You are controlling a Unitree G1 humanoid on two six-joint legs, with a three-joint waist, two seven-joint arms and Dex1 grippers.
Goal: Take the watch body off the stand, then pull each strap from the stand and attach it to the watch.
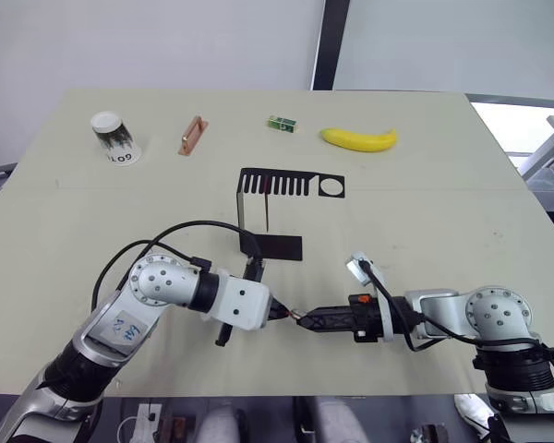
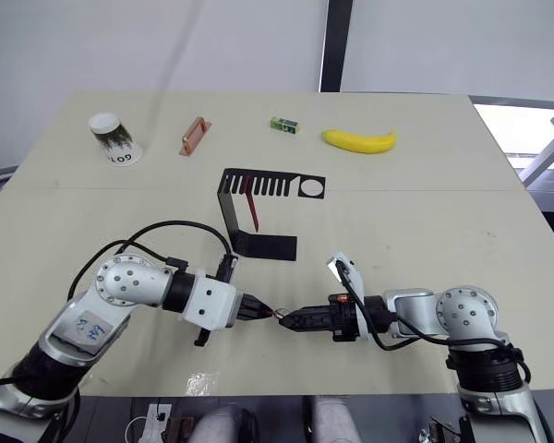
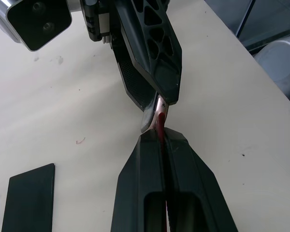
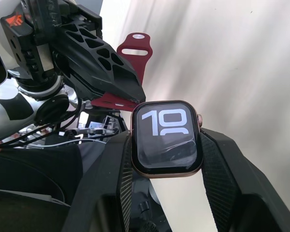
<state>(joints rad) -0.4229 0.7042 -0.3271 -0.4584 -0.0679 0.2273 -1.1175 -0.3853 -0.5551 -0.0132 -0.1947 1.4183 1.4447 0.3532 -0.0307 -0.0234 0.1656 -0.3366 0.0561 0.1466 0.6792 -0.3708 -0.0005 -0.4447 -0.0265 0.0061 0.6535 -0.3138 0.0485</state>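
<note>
Left eye view first, going left to right along the far edge of the tabletop: a paper cup near the far left corner, then an orange-brown handle piece, a small green box, and a banana.

Mid-tabletop, the stand sits upright on its flat base, and one strap hangs in its comb slots toward the left end.

Over the near half, my left hand is clamped narrow on the other strap; in the right wrist view that dark red band runs out from between my fingers, its holed end free.

Tip to tip with it comes my right hand, closed on the watch body, screen lit and facing the wrist camera, one finger on each side of the case. The strap's end meets the edge of the watch body right where the two hands touch, above the tabletop's near half.
</note>
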